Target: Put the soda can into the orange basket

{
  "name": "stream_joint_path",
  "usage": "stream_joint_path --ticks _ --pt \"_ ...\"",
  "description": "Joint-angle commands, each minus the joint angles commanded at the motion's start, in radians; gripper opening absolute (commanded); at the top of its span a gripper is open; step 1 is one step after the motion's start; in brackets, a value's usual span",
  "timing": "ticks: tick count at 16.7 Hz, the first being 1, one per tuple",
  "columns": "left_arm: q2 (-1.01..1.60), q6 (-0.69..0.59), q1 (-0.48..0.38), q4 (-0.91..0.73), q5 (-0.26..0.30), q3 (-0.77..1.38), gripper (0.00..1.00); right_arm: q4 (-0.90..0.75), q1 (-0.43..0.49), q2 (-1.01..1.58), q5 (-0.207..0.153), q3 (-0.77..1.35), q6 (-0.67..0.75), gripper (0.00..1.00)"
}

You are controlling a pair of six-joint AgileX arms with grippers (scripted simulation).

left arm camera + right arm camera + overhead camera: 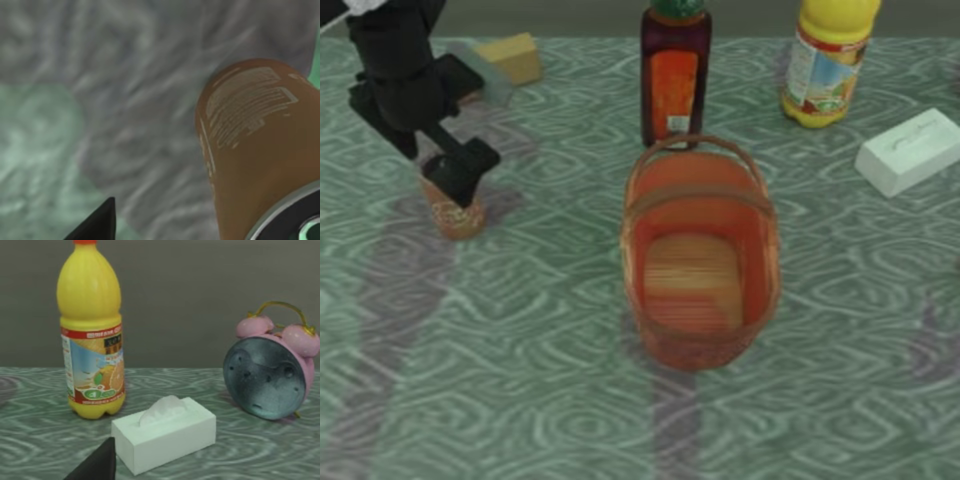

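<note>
You have the green patterned table (570, 420) spread below you with the orange basket (760, 225) standing empty at its middle, a tall dark red bottle (675, 75) just behind it, a yellow juice bottle (825, 65) and a white tissue box (908, 150) off to the right, and a pink alarm clock (267, 375) showing only in the right wrist view. Your left gripper (455, 175) sits over the soda can (453, 212) at the table's left, well apart from the basket. It is still open, with a gap between the finger in view and the can.
</note>
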Motion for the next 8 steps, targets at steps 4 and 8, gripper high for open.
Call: stream_joint_path --ticks 4,8 --pt "0.015 0.000 0.000 0.104 0.000 -0.089 1.00 0.000 0.000 0.000 0.000 0.000 0.000 1.00" --pt "0.015 0.000 0.000 0.106 0.000 -0.090 0.92 0.000 0.000 0.000 0.000 0.000 0.000 1.00"
